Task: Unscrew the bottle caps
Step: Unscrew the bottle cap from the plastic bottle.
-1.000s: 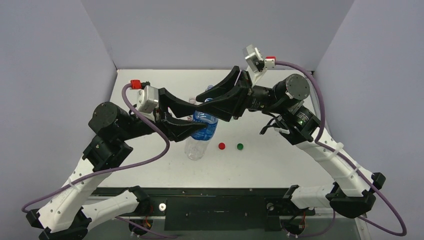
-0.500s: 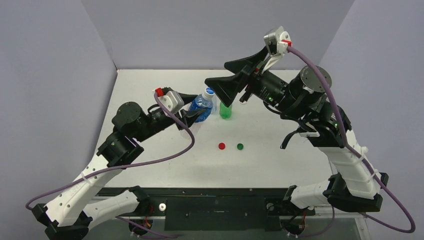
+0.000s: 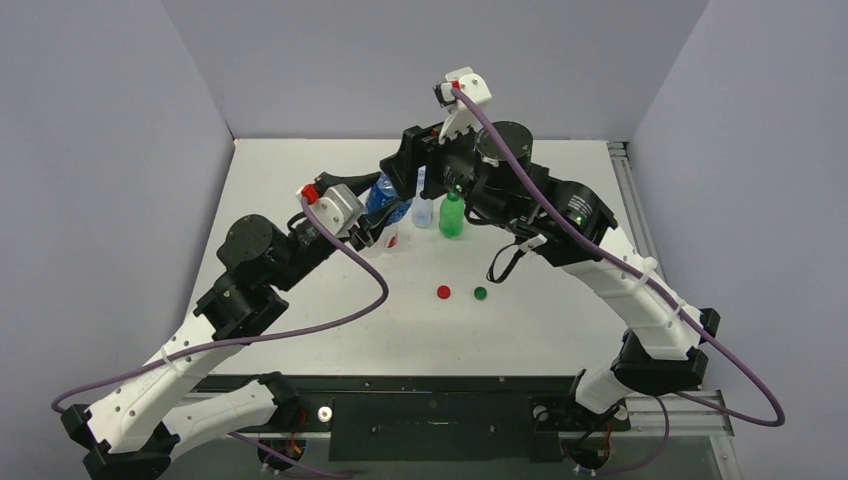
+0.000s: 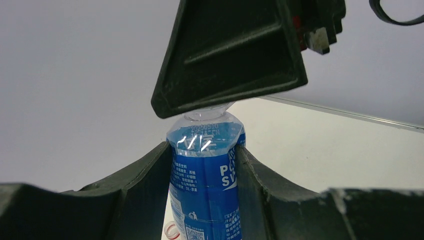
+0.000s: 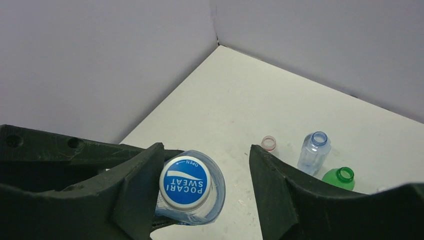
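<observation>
The left gripper (image 4: 204, 152) has its two fingers (image 4: 145, 185) pressed against opposite sides of the blue-labelled bottle (image 4: 207, 175), clamping it on the label just under the shoulder. The bottle's blue-and-white cap (image 5: 185, 182) is on the neck and lies between the fingers of the right gripper (image 5: 206, 155), which stand wide apart. The cap sits close against one finger (image 5: 135, 192), touching it or nearly so, while a broad gap separates it from the other (image 5: 272, 190). In the left wrist view, one of the right gripper's fingers hides the cap entirely. The bottle's base is held clear of the bench (image 3: 560, 320). The top view shows it leaning, toward the far edge and left of the middle.

Near it, also toward the far edge, stand the ribbed clear bottle (image 5: 314, 151) and the green bottle (image 5: 339, 178), both with open necks. A bottle with a red neck ring (image 5: 269, 143) is there too, also uncapped. The red cap (image 3: 443, 292) and green cap (image 3: 480, 293) lie side by side, not touching, near the middle of the bench and well apart from both grippers.
</observation>
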Robot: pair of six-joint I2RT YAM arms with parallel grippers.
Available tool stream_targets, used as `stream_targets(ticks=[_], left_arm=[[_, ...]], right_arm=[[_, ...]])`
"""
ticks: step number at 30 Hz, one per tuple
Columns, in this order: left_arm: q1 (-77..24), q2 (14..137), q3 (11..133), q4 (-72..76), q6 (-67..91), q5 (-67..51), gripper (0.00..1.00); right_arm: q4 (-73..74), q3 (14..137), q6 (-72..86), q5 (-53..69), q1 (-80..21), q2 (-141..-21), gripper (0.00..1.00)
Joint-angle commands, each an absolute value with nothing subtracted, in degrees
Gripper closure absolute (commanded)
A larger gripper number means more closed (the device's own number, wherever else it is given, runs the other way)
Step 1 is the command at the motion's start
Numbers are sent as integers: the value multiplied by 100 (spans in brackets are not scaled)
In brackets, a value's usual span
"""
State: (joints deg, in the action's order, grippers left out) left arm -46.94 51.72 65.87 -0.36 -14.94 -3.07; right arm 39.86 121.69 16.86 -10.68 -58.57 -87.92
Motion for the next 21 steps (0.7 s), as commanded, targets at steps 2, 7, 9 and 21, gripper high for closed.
stream_targets(ticks=[2, 7, 9, 21], left_arm=[[-4739, 5108, 6602, 342, -1516, -76, 100], [-4738, 5100, 6596, 376, -1482, -54, 100], [-4737, 5086, 6589, 378, -1471, -59, 100], [-4731, 5089, 6839, 125, -417, -935, 100]], right_arm=[[3573, 12145, 1953, -847, -5869, -8690, 45], [3371, 11937, 2118, -658, -5837, -8675, 65], [3277, 11822, 2146, -623, -5821, -8644, 74], [2358, 11395, 1699, 783, -5396, -8299, 100]])
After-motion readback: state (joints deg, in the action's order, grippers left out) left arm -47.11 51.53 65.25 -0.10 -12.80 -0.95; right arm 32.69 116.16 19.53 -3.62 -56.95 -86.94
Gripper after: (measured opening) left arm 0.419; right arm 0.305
